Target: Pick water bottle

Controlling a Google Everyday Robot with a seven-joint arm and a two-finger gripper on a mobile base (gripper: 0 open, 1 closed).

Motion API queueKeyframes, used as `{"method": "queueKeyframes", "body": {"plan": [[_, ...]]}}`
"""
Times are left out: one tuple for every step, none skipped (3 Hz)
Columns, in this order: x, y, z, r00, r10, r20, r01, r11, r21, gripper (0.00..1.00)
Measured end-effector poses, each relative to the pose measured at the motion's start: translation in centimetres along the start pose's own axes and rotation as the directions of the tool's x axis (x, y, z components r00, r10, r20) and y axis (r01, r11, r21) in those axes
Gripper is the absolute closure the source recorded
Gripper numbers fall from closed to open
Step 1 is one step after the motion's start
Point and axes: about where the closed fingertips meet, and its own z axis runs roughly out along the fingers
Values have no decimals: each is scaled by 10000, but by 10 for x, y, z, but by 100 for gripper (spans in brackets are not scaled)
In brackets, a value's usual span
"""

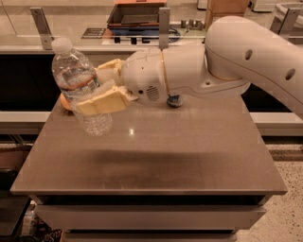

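Note:
The water bottle is a clear ribbed plastic bottle with a white cap and a pale label band with an orange stripe. It hangs tilted in the air above the left part of the brown table. My gripper is shut on the water bottle's middle, with one cream finger in front and the other behind it. My white arm reaches in from the right. The bottom of a drink can shows under the arm.
An orange object sits on the table behind the bottle, mostly hidden. Behind the table runs a counter with a glass screen, metal posts and a dark tray. The table's front edge is close.

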Motion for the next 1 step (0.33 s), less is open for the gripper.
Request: {"method": "queueKeyframes", "body": {"plan": [[0, 0, 0, 10000, 0, 0, 0, 10000, 0, 100]]}}
